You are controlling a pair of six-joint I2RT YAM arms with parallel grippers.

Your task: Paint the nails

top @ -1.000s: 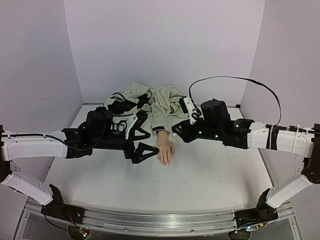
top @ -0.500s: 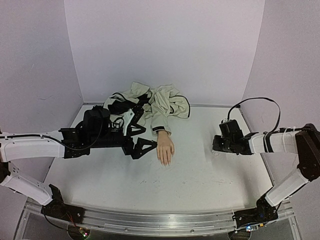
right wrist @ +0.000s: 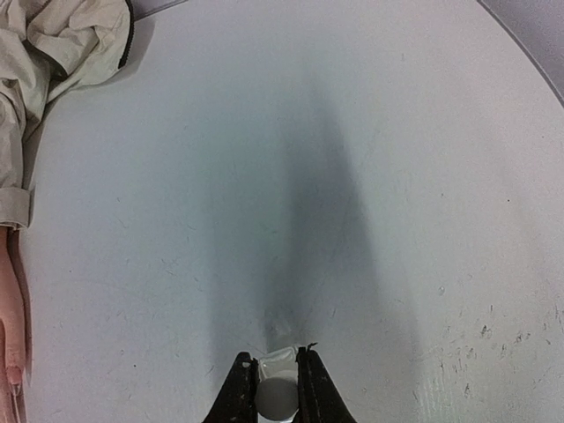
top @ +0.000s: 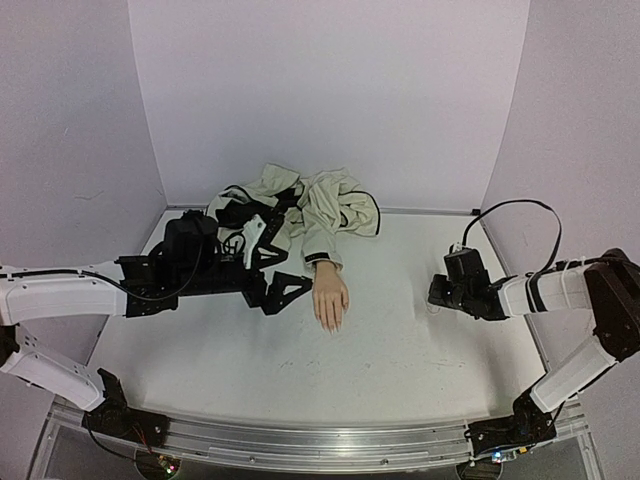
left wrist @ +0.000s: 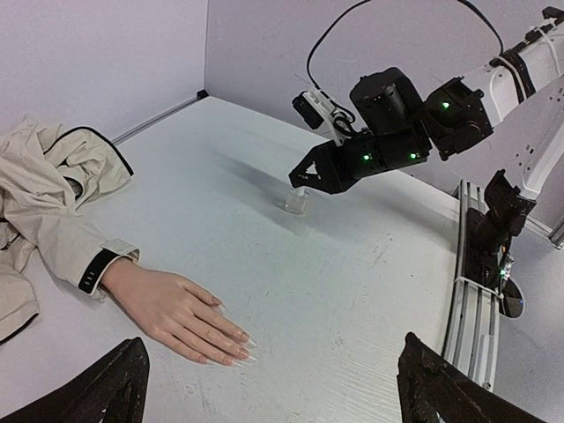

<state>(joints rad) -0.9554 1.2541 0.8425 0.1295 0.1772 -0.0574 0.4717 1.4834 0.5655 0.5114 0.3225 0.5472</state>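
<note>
The pale mannequin hand lies palm down on the white table, fingers toward the near edge. Its nails are long and clear, with a reddish tint at the base. My left gripper stands open just left of the hand, and its dark fingers frame the bottom of the left wrist view. My right gripper is low over the right side of the table. It is shut on a small white bottle, which shows under the fingers in the left wrist view.
A cream, dark-trimmed jacket is crumpled at the back, and its dark-cuffed sleeve runs down to the hand's wrist. Purple walls close the back and both sides. The right arm's cable arcs above it.
My right arm has pulled away from the hand to the right side of the table and lowered, still shut on the bottle. The left arm has barely shifted.
</note>
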